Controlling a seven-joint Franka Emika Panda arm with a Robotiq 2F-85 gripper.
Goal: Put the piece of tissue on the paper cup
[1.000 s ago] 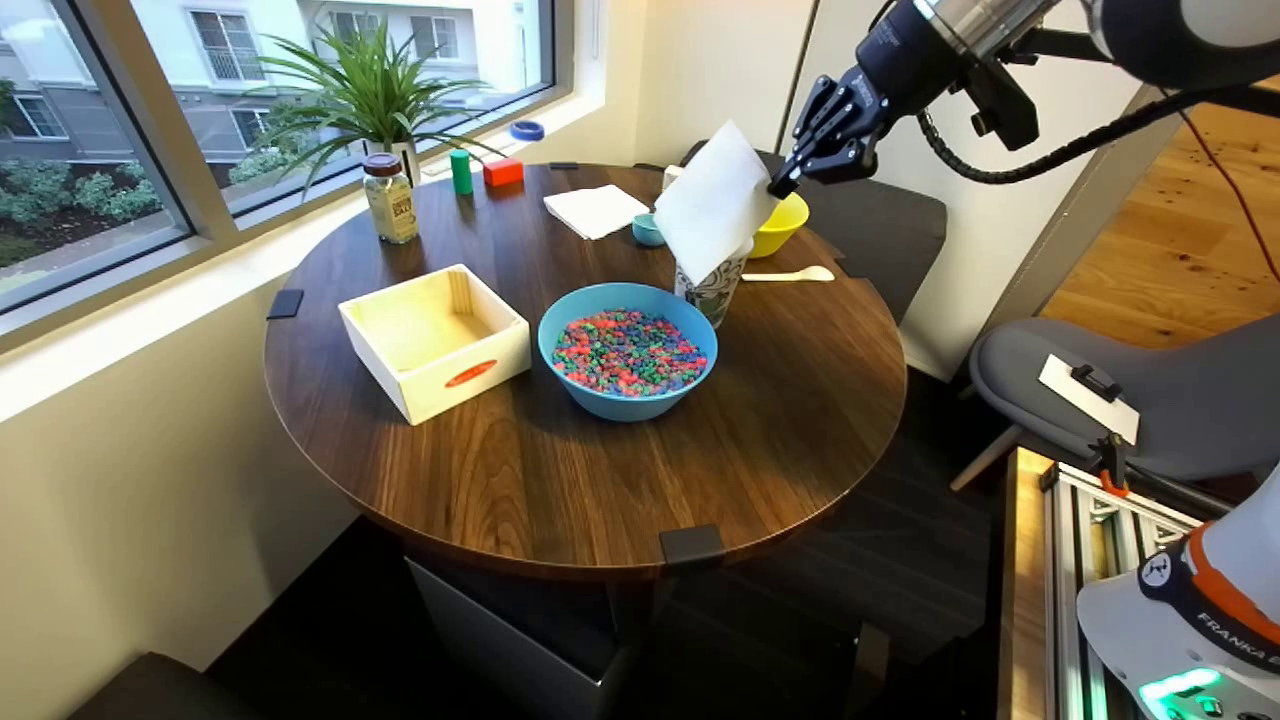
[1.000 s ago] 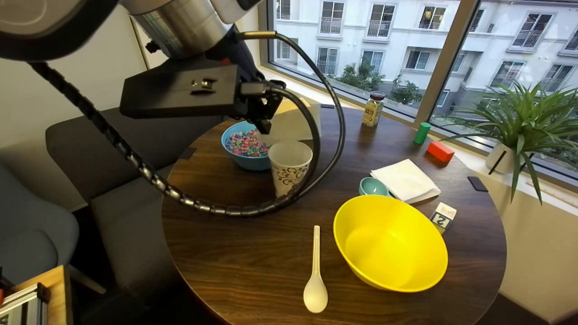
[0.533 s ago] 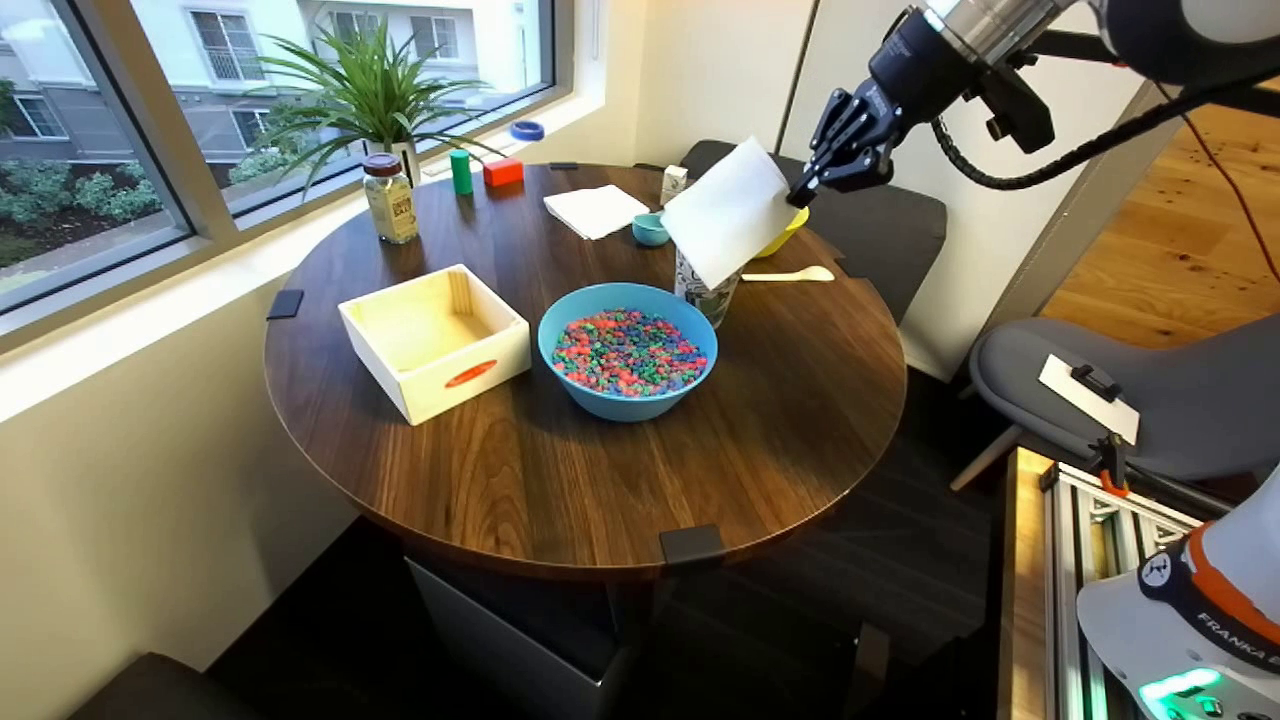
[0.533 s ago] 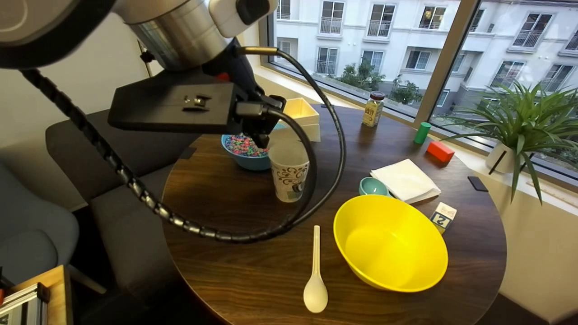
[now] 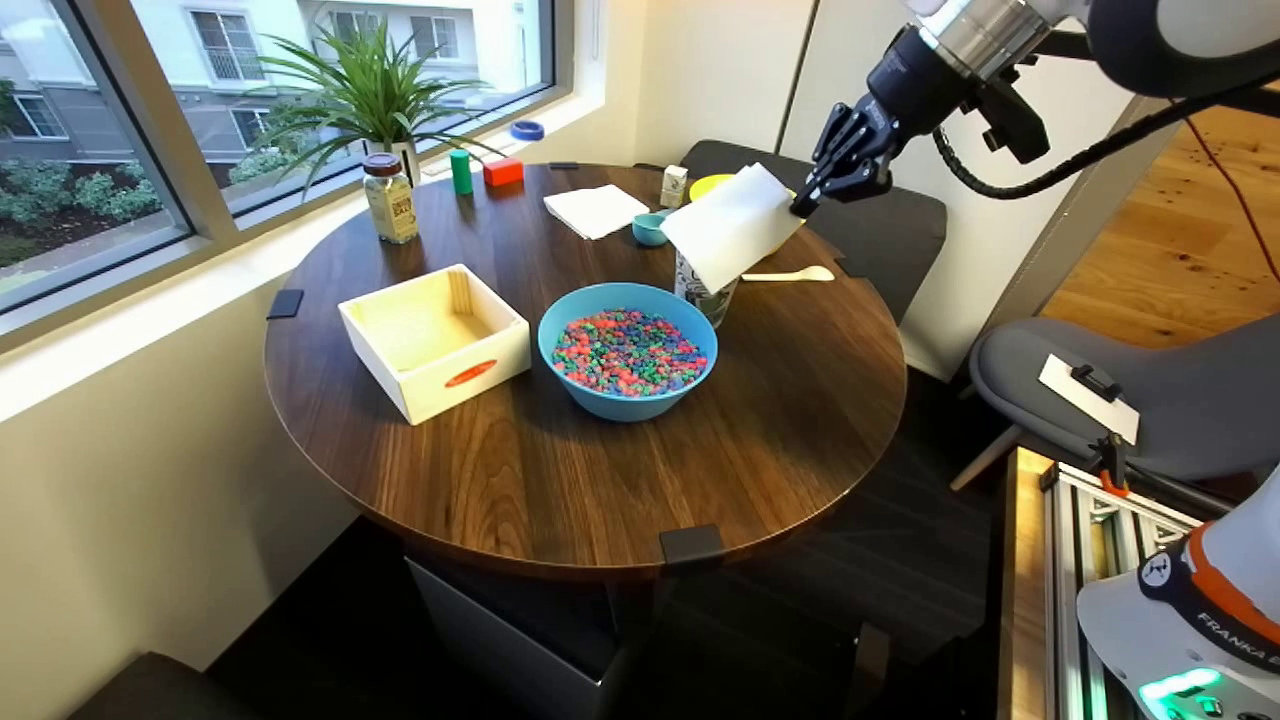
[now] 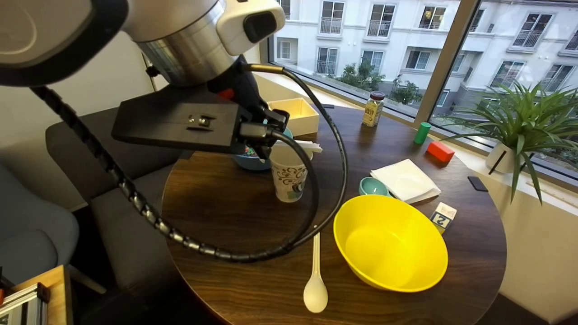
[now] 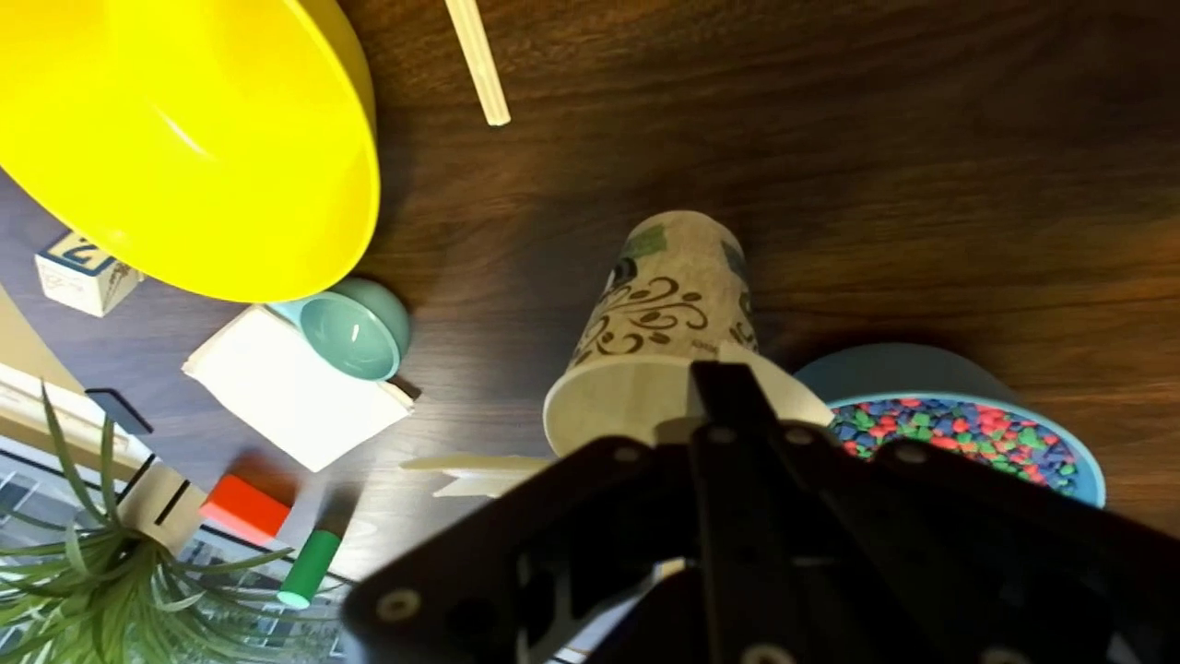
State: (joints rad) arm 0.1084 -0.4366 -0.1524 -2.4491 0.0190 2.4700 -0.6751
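Wide run of table (image 5: 800, 410) from paper cup (image 6: 288, 183) out to the edge. Gripper (image 5: 803, 204) pinching tissue (image 5: 728, 225), tilted at cup's mouth, contact unclear. Blue bowl (image 5: 626, 408) near one side, spoon (image 6: 315, 293) and yellow bowl (image 6: 388, 248) the other.

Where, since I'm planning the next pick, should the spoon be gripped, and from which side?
Probably the middle of its handle, from straight above, the tool closing across the narrow width. The spoon lies flat on the table, its handle slim and straight, its other end broad and rounded. The yellow bowl sits close beside it, so sideways room looks tight. Release the held tissue first.
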